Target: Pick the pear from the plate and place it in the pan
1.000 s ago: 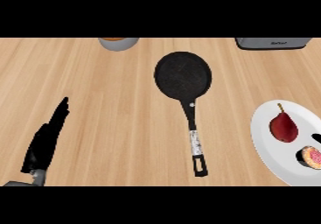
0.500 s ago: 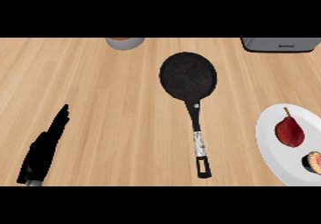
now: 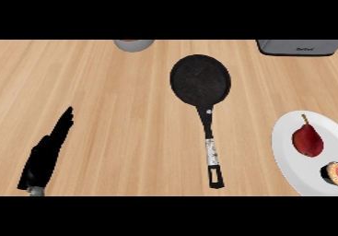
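Head view: pear (image 3: 308, 140) on plate (image 3: 287, 152) at right edge, pan (image 3: 201, 84) apart.

Bright, even light over the whole wooden counter (image 3: 117, 115), with no visible source and no dim corner. Almost no cast shadows: none beneath the pan (image 3: 201, 82), only faint shading along the plate (image 3: 287, 152) rim at the lower left. No glare on the wood; matte black pan face. Everything equally sharp from centre to edges. No bending at the borders.
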Available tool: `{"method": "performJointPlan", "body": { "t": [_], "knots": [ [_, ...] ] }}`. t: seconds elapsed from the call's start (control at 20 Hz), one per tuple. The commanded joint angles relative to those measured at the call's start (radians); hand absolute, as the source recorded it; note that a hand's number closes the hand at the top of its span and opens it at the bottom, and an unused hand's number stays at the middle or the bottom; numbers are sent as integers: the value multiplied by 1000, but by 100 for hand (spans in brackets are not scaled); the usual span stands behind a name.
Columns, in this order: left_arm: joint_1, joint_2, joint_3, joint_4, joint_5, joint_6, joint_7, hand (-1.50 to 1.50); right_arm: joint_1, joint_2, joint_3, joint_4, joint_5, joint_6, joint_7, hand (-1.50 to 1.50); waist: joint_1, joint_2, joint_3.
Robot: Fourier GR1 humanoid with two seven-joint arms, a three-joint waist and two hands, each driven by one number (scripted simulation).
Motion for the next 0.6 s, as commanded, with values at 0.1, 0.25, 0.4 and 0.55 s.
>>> {"method": "performJointPlan", "body": {
  "t": [0.1, 0.25, 0.4, 0.55],
  "knots": [
    [5, -3, 27, 27, -16, -20, -41, 0, -110, -29, 35, 168, -50, 159, 54, -150, 0, 1, 1],
    [-32, -41, 16, 81, -30, -14, -54, 0, -198, 29, 130, 191, -21, 136, 140, -150, 2, 3, 0],
    [-34, -25, 8, -8, -27, -16, 45, 0, -234, 4, 180, 196, -49, 206, 220, -150, 6, 0, 0],
    [-22, -50, 9, 22, -35, -7, 9, 0, -242, 6, 194, 294, -78, 254, 186, -150, 2, 1, 0]
  ]
}}
